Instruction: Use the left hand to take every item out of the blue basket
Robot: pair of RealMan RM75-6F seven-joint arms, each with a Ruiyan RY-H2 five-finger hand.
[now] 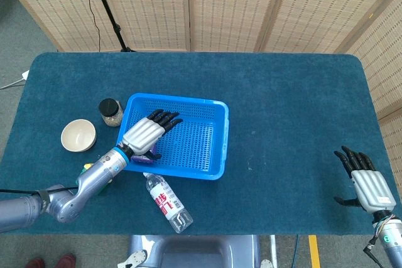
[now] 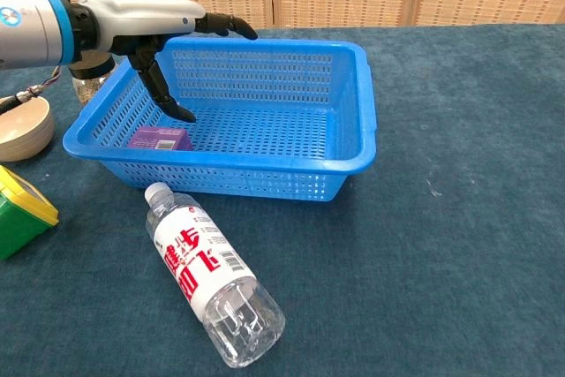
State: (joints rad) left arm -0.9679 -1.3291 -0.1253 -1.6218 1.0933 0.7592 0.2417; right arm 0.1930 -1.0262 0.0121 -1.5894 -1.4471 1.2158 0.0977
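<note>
Chest view: left hand [image 2: 154, 37] hovers over the near-left corner of the blue basket [image 2: 353, 143], fingers spread, holding nothing. Only one item seems left inside: a purple box [image 2: 160, 139], flat on the basket floor against the left wall, just below the fingertips. Likely step: reach and grasp. Advice: lower straight, thumb on one long side, fingers on the other, avoid catching the mesh wall. Right hand [image 1: 366, 183] hovers spread at the far right of the desk [image 1: 289, 92]. Water bottle [image 2: 212, 284], bowl [image 1: 78, 135], dark-lidded jar [image 1: 110, 111] and green-yellow object [image 2: 22, 214] lie outside. Desk has teal carpet-like cover; woven screens [image 1: 232, 4] stand behind.
</note>
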